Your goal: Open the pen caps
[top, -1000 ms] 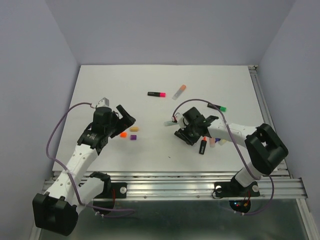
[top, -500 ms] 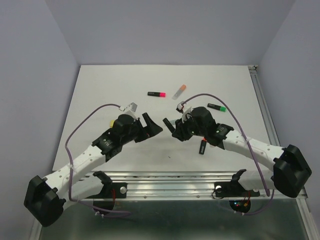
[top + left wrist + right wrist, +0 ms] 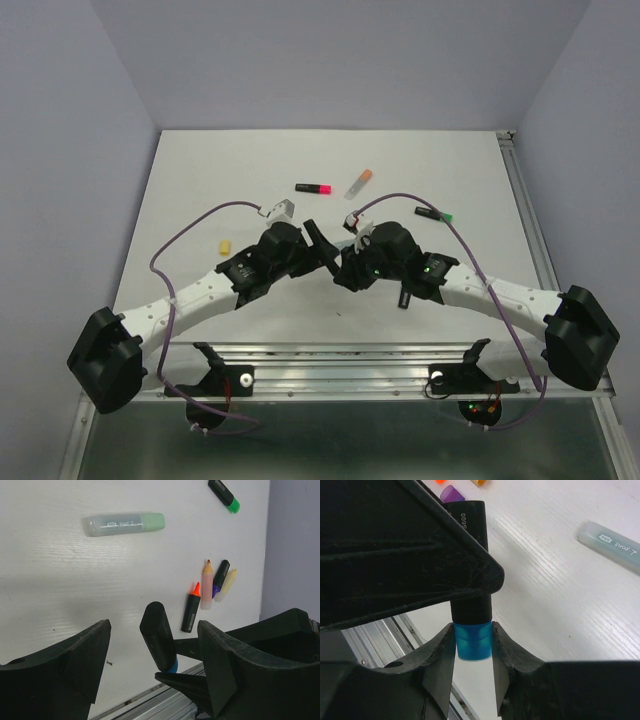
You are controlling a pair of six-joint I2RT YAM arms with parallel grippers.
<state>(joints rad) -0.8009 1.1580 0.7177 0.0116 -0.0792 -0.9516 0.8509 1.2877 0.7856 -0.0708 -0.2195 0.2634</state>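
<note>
My right gripper point(image 3: 474, 647) is shut on the blue pen cap point(image 3: 474, 641) of a black highlighter and holds it off the table. The black barrel point(image 3: 157, 632) sticks up between the fingers of my left gripper point(image 3: 155, 627), which is open, with gaps on both sides of the barrel. In the top view the left gripper point(image 3: 322, 246) and right gripper point(image 3: 346, 268) meet at mid-table. A yellow cap point(image 3: 224, 246) lies loose at the left. Purple point(image 3: 451, 493) and orange point(image 3: 440, 481) caps lie beyond the held pen.
Capped pens lie at the back: pink point(image 3: 314, 187), orange point(image 3: 359, 183), green point(image 3: 435, 213). A pale green capped pen point(image 3: 125, 524) lies ahead of the left wrist. Several uncapped pens, among them an orange-tipped one point(image 3: 191, 611), lie near the right arm. The metal rail point(image 3: 340, 360) borders the near edge.
Both arms swung to the table's centre. The left gripper came over from the loose caps and now straddles the barrel of the right gripper's pen, its jaws narrowing.
</note>
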